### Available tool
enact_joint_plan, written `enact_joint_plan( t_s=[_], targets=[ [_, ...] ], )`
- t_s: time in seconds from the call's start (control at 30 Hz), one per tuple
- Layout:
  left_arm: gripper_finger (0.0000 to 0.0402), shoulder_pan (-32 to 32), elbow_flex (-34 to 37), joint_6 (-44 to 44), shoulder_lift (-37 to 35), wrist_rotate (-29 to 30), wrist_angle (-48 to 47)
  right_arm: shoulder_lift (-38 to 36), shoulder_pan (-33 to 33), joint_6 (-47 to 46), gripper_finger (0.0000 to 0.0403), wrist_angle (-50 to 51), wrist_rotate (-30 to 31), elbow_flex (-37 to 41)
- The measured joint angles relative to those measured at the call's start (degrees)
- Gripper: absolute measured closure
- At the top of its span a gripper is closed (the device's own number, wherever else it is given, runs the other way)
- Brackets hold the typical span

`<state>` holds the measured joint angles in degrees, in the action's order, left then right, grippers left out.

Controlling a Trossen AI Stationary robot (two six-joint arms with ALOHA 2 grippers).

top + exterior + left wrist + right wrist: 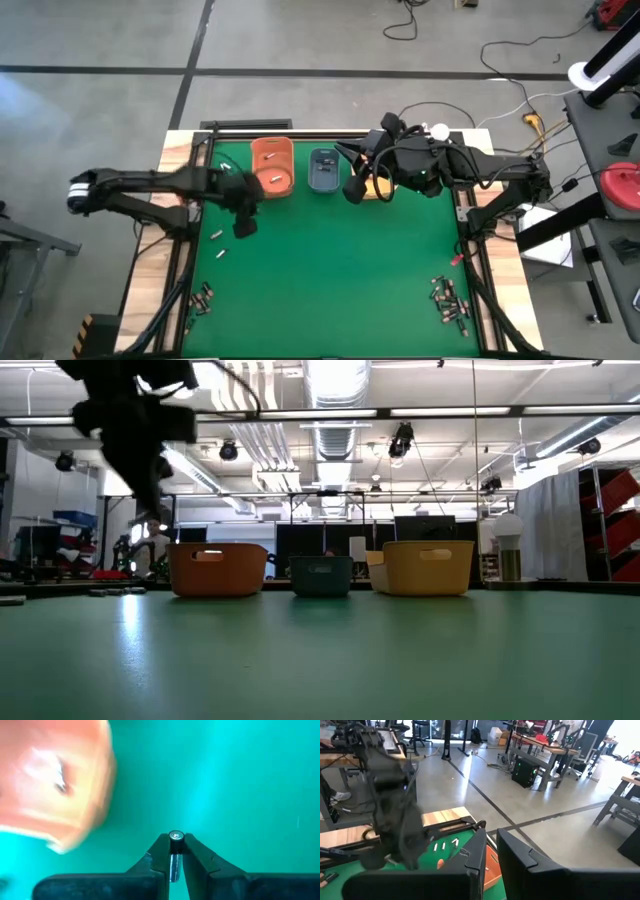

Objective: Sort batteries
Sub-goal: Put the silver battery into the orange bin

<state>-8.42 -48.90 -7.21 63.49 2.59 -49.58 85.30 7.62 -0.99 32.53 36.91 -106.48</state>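
Observation:
In the left wrist view my left gripper [176, 845] is shut on one small silvery battery [176, 837]. It hangs over the green mat just near of the orange bin [272, 165], where the high view shows my left gripper [245, 222]. My right gripper [352, 190] hovers by the yellow-orange bin [428, 567], which its arm mostly hides from above. Its fingers [475, 860] stand a narrow gap apart with nothing visible between them. The blue-grey bin [322, 170] stands between the two other bins. Several batteries lie at the near left [202, 298] and near right [450, 300]. My left gripper pinches the battery between its two fingers, which point down from above. The battery lies along the fingers, its round end [176, 836] showing at the fingertips and its body [174, 866] running back between them. It is lifted clear of the mat.
A few loose batteries [216, 233] lie on the mat left of my left gripper, and more [226, 165] lie left of the orange bin. The mat's middle [330, 260] is bare. Wooden borders and a frame edge the table.

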Motion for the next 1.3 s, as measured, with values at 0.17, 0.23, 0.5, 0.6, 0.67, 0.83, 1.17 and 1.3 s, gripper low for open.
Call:
enact_joint_plan(
  t_s=[0.17,0.23,0.5,0.6,0.67,0.83,1.17,1.3],
  targets=[
    [0.0386,-10.08,-5.61,7.35,1.63,-0.08,4.37,0.0,0.0,0.46,0.0364,0.19,-0.06,0.0],
    [0.0386,-14.51,-8.79,11.33,5.89,-0.28,3.83,0.0,0.0,1.04,0.0364,0.19,-0.06,0.0],
    [0.0386,-26.7,-22.36,19.99,27.12,-3.38,0.09,0.0,0.59,0.37,0.0364,0.92,-0.85,-0.02],
    [0.0386,-28.94,-25.08,21.94,31.99,-3.58,0.05,0.0,1.53,-1.21,0.0364,2.17,-1.18,-0.01],
    [0.0386,-30.28,-25.69,22.89,34.34,-3.58,0.05,0.0,2.2,-2.34,0.0364,2.74,-1.22,-0.02],
    [0.0386,-32.97,-25.5,23.39,38.55,-4.18,0.96,0.0,3.4,-3.53,0.0364,3.7,-1.2,-0.02],
    [0.0386,-33.03,-25.32,21.48,43.72,-4.82,1.19,0.0,3.52,-2.86,0.0364,3.68,-1.12,-0.02],
    [0.0386,-33.06,-25.29,20.12,44.49,-4.69,1.18,0.0,3.52,-2.86,0.0364,3.68,-1.12,-0.02]
  ],
)
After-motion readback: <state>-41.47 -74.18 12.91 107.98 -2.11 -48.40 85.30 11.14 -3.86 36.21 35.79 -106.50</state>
